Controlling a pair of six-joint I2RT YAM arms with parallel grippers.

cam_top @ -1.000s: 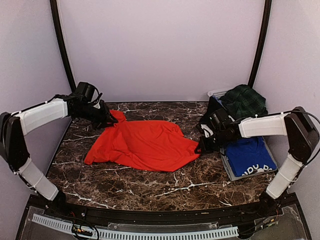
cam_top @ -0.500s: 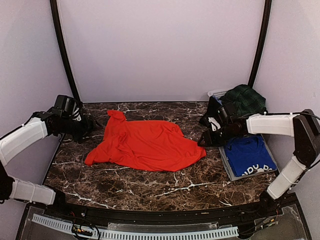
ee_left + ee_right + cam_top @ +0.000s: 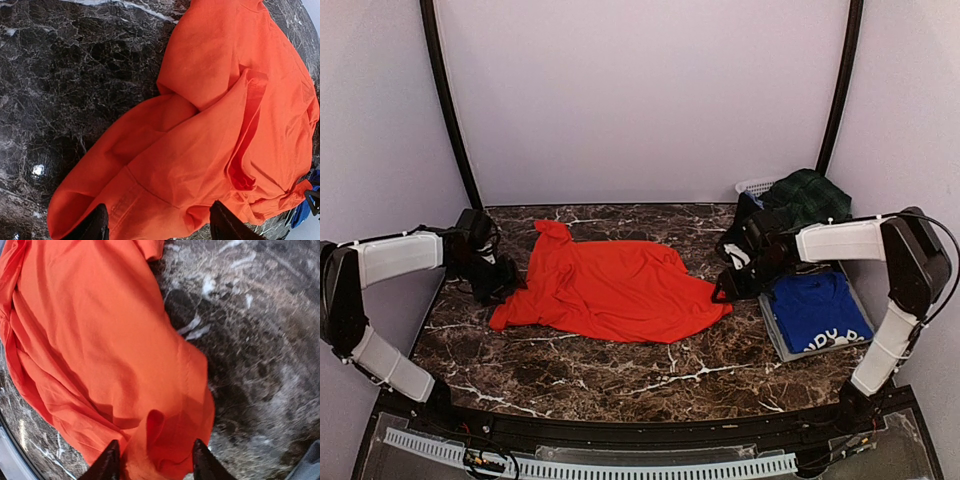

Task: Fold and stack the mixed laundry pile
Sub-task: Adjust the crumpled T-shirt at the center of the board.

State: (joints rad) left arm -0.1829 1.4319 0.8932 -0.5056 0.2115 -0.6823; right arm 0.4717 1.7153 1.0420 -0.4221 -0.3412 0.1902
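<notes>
Soft even light from above in the top view, shadows faint, small white glare spot on the dark marble table (image 3: 37, 170), red-orange T-shirt (image 3: 100, 340) vividly saturated, right wrist marble smeared with blur, edges bending.

I note a dark veined marble table (image 3: 620, 365). The red-orange T-shirt (image 3: 610, 290) lies rumpled across its middle. A grey tray (image 3: 772, 333) sits at the right edge, with a white basket (image 3: 752, 186) in the far right corner.

Rumpled red-orange T-shirt (image 3: 610, 290), spread flat
</notes>
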